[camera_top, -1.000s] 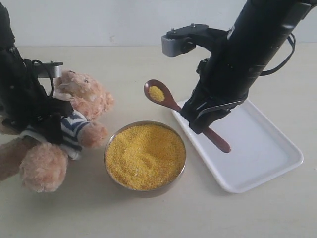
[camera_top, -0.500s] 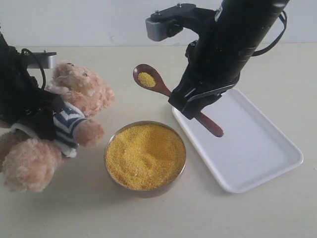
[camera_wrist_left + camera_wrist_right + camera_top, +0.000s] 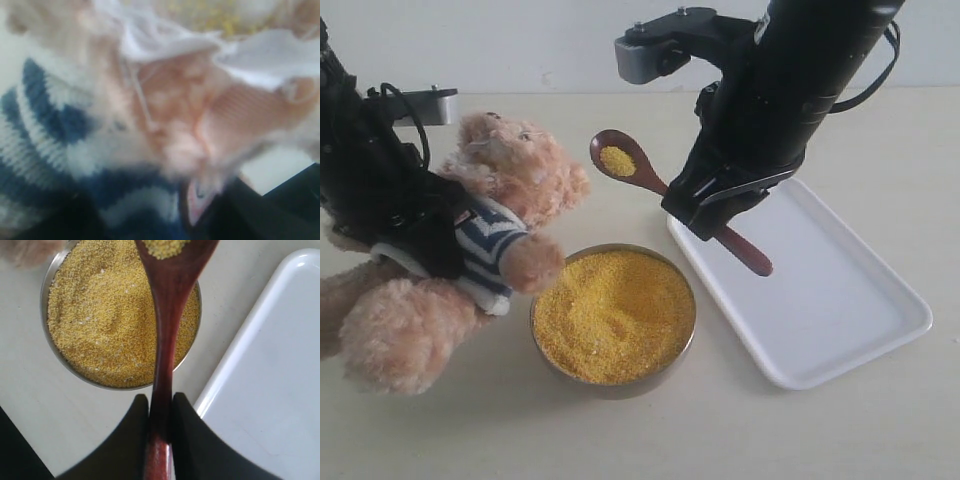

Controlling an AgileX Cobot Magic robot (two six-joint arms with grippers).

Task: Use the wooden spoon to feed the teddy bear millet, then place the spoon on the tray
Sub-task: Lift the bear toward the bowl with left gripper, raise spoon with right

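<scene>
Exterior view: bear leaning in, spoon loaded up

Nearest is the round metal bowl [image 3: 534,312], full of the millet [image 3: 615,318]. Left of the bowl, the left gripper [image 3: 425,235] has the teddy bear [image 3: 515,178] by its striped torso, tilted, with one paw right at the bowl's rim. Its jaws are buried in fur, so can't tell how wide they are. Right of the bowl lies the tray [image 3: 845,300]. Behind the bowl, the right gripper [image 3: 712,222] is clamped tight on the wooden spoon [image 3: 642,177] handle. A small heap of grains sits in the scoop, near the bear's face but not touching.
</scene>
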